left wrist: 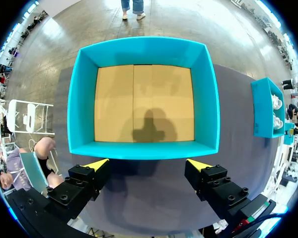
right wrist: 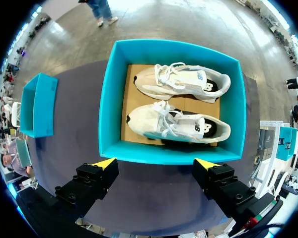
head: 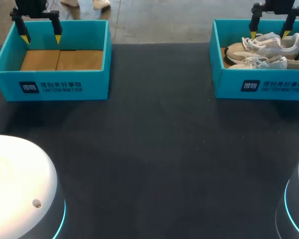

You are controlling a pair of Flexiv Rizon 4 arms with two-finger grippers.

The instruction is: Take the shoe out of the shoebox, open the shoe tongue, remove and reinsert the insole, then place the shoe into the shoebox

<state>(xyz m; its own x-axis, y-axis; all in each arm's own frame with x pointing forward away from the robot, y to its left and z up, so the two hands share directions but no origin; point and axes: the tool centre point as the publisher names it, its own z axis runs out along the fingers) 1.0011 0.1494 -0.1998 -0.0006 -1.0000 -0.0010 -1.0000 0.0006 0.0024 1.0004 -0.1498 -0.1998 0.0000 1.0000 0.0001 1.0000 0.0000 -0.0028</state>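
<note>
Teal box (head: pixel 229 84) holds two shoes (head: pixel 269 47); right gripper (head: pixel 269 34) hangs spread above for pickup, left gripper (head: pixel 41 38) spread over second box (head: pixel 89 84).

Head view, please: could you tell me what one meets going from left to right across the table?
The empty shoebox → the bare table → the second shoebox, which holds two shoes.
</note>
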